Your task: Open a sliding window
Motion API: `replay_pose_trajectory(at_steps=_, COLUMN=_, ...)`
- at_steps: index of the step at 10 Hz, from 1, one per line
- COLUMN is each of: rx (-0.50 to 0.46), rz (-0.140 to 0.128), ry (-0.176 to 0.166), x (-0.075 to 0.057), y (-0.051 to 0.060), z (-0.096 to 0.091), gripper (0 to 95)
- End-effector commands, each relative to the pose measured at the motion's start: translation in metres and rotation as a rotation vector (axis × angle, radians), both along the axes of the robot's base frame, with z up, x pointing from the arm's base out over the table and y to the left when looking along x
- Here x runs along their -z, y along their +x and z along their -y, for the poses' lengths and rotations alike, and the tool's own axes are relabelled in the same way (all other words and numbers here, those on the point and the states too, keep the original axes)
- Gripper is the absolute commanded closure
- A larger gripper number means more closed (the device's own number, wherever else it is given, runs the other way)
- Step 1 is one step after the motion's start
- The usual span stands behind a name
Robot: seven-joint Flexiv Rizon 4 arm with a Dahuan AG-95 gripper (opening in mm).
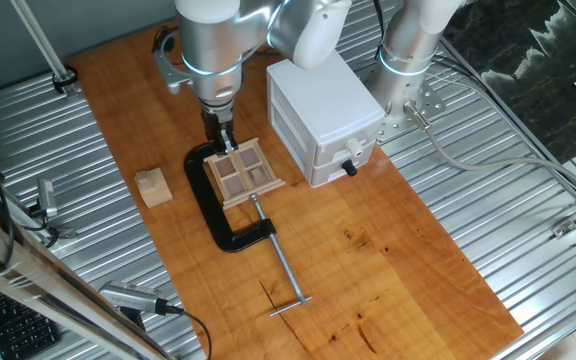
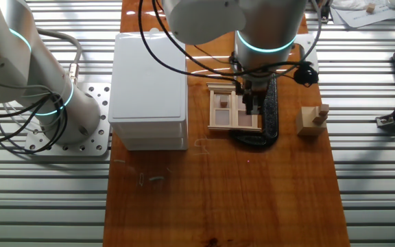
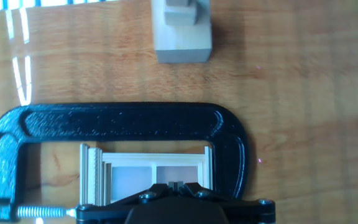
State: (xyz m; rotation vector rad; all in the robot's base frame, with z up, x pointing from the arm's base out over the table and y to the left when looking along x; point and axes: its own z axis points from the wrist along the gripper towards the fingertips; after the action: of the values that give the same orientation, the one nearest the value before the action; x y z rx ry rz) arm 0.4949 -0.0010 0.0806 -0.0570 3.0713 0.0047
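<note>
Gripper: black, fills the lower edge of the hand view; fingertips close together with only a thin slit between them, over the sliding window. Whether they pinch any part of the frame cannot be told.

Sliding window: small light-wood square with brown panes, lying flat on the wooden table, inside the mouth of the C-clamp; in one fixed view it sits just beside the white box, under the arm's wrist.

C-clamp: black, flat on the table, curved around the window; its threaded screw with a cross handle points away from the frame.

White box: black knob on the front face, stands next to the window.

Wooden block: small, plain, apart from the clamp on the side opposite the box.

Second robot arm: white, base bolted to the ribbed metal surface beside the table.
</note>
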Motion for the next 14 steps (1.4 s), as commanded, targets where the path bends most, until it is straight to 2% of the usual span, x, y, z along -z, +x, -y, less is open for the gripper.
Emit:
replay_pose_trajectory(at_steps=1, rx=-0.037, rz=0.004, ry=0.002, x=0.0005, y=0.0003, z=-0.0001, gripper=95.0)
replay_pose_trajectory(at_steps=2, rx=-0.043, rz=-0.009, ry=-0.005, x=0.0005, y=0.0003, z=-0.0001, gripper=95.0)
replay_pose_trajectory(at_steps=3, rx=0.001, rz=-0.022, ry=-0.021, x=0.0005, y=0.0003, z=-0.0001, gripper=95.0)
replay_pose_trajectory(at_steps=4, rx=0.01, rz=-0.014, ry=-0.016, x=0.0005, y=0.0003, z=-0.0001, gripper=95.0)
replay_pose_trajectory(at_steps=7, rx=0.076, rz=-0.026, ry=0.025, x=0.0005, y=0.0003, z=-0.0001, gripper=95.0)
replay_pose_trajectory(at_steps=14, rx=0.076, rz=-0.018, ry=0.018, x=0.0005, y=0.0003, z=-0.0001, gripper=95.0)
